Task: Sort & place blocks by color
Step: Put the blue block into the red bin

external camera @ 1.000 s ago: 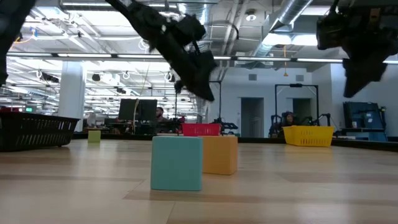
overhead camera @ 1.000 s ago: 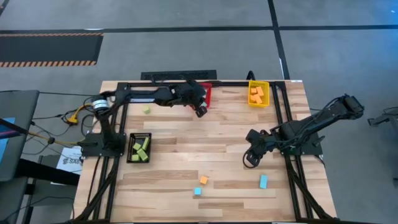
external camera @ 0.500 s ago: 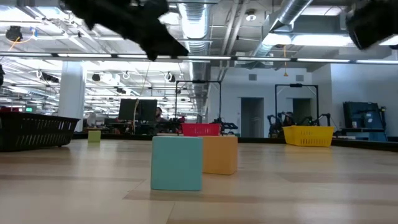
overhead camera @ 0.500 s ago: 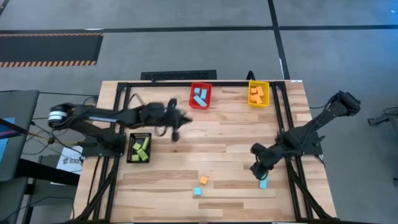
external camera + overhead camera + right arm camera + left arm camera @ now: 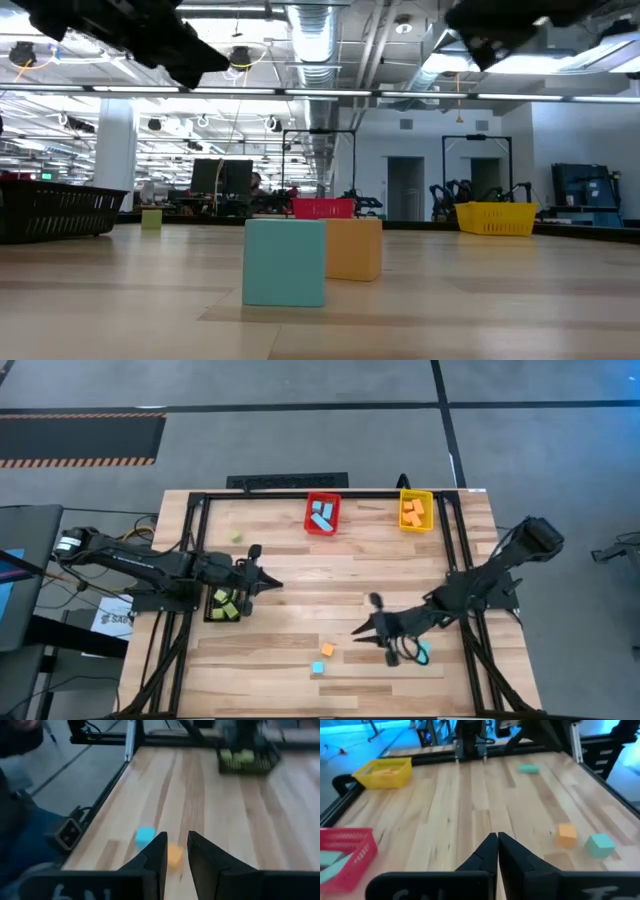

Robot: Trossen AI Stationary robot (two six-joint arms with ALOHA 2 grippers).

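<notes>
An orange cube and a light blue cube sit on the table near its near edge, and both show in the low view as the blue cube and the orange cube. A light blue bar lies half under my right arm. One lime block lies alone near the far left. My right gripper hangs above the table just right of the orange cube, narrowly open and pointing left. My left gripper hovers shut beside the black bin.
The black bin holds lime blocks. At the far edge, the red bin holds light blue blocks and the yellow bin holds orange ones. A black frame runs around the table. Bare wood lies between the two grippers.
My left arm has swung from above the red bin at the far edge toward the table's left and near side, ending beside the black bin. My right gripper has moved toward the near edge, passed over the blue bar, then travelled left toward the orange cube, turning to point left.
</notes>
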